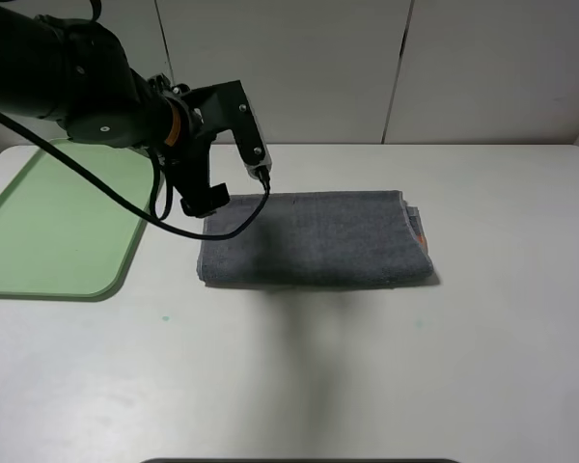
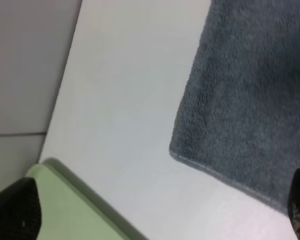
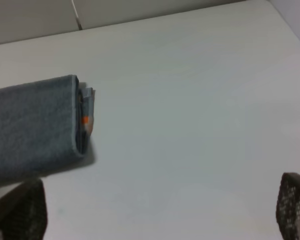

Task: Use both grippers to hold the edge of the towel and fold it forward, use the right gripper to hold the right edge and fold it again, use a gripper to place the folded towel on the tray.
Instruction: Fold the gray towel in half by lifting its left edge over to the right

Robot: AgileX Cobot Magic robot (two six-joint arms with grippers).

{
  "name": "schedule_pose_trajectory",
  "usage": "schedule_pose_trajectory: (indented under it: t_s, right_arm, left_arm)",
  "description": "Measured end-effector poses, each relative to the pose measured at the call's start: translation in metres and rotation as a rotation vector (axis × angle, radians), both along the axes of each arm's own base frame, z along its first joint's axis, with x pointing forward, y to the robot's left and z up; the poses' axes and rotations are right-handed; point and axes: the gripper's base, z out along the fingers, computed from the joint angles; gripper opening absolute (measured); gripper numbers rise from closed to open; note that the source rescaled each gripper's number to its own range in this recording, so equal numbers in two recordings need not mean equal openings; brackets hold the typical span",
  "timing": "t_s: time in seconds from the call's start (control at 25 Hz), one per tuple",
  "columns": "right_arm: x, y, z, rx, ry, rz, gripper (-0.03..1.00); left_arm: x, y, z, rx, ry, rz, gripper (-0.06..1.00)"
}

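The jaws of the left gripper [image 1: 234,188] are spread wide and nothing is pinched between them; it is hung over the far left corner of the towel [image 1: 314,239], clear of the cloth. The jaws of the right gripper [image 3: 157,210] are likewise spread and empty, with bare table [image 1: 386,386] seen between them, near the right edge [image 3: 85,115], where stacked layers and a spot of orange are shown. The towel is laid doubled at the middle of the table, so the first fold is judged done and the rightward fold due. The tray [image 1: 58,227] is set along the table's left edge, presumably so that the last carry is kept short
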Motion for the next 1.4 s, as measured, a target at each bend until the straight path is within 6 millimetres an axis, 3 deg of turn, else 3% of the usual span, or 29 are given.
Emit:
schedule_pose_trajectory:
  t_s: [0.52, 0.96, 1.4]
  right_arm:
    - [0.0, 0.0, 0.0, 0.0, 0.001, 0.0, 1.0]
    - [0.0, 0.0, 0.0, 0.0, 0.001, 0.0, 1.0]
    - [0.0, 0.0, 0.0, 0.0, 0.0, 0.0, 1.0]
  left_arm:
    - [-0.002, 0.006, -0.003, -0.374, 0.181, 0.49, 1.0]
    - [0.005, 0.02, -0.009, -0.579, 0.307, 0.752, 1.0]
    - [0.016, 0.012, -0.063, -0.567, 0.429, 0.841, 1.0]
